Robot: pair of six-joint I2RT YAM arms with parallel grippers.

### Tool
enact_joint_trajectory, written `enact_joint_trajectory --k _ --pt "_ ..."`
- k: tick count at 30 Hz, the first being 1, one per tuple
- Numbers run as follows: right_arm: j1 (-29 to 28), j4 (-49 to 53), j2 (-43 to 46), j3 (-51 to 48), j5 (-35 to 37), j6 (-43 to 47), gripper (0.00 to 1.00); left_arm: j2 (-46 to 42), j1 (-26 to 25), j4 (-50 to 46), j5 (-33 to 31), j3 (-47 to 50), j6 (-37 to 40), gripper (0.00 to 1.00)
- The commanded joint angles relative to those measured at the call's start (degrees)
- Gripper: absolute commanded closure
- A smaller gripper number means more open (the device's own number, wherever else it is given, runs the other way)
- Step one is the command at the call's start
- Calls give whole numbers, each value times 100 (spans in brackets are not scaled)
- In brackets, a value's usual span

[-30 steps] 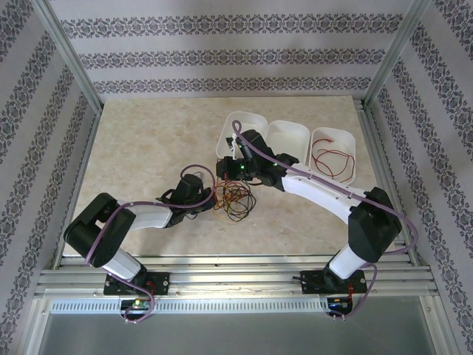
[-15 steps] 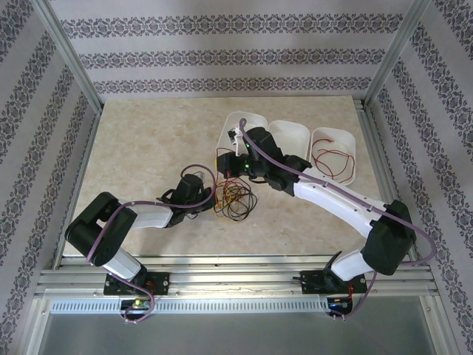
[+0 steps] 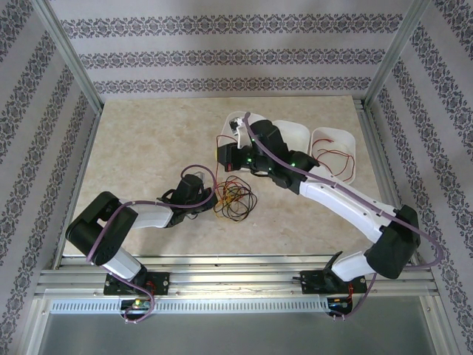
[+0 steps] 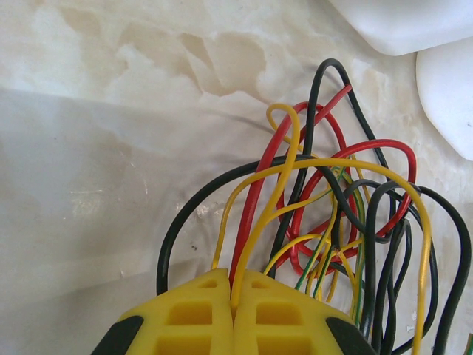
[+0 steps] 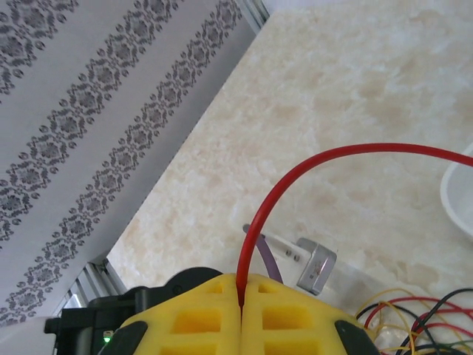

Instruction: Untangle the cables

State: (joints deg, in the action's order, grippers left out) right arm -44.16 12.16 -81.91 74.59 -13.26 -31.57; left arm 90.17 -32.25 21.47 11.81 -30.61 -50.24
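The cables (image 3: 236, 200) lie in a tangle of red, yellow and dark wires on the table's middle. My left gripper (image 3: 212, 198) sits at the tangle's left edge. In the left wrist view its yellow fingers (image 4: 234, 287) are shut on a yellow cable (image 4: 267, 214), with a red cable (image 4: 255, 200) running in beside it and the knot (image 4: 340, 222) spread out ahead. My right gripper (image 3: 221, 154) hovers above and behind the tangle. In the right wrist view it (image 5: 241, 287) is shut on a red cable (image 5: 295, 174) that arcs up and away to the right.
Three white bins stand in a row at the back right: the left one (image 3: 235, 118) partly under the right arm, the middle one (image 3: 297, 133), and the right one (image 3: 343, 139) with a loose red wire (image 3: 331, 161) in it. Aluminium frame posts border the table.
The right arm has lifted its gripper straight up, away from the tangle, with the red cable in it, while its elbow moved right. The left arm has stayed put.
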Motion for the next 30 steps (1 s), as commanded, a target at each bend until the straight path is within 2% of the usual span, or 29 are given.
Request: enact_joint_trajectory --k 1,8,15,19,25,30 --pt "-46 71 250 265 198 256 100 58 -36 165 34 -62 -65 100" --pt "120 218 480 372 240 371 100 59 -36 155 56 -64 -55 100" --pt "558 441 851 259 436 431 100 49 -34 166 42 -52 -61 100" --pt "853 766 1151 182 853 566 100 45 -36 165 48 -52 -56 100" --pt "1411 1493 1715 18 1868 994 100 62 -36 160 43 -60 -60 100" --pt "2250 1957 2108 -251 2362 1215 100 106 -36 171 67 -76 -61 100"
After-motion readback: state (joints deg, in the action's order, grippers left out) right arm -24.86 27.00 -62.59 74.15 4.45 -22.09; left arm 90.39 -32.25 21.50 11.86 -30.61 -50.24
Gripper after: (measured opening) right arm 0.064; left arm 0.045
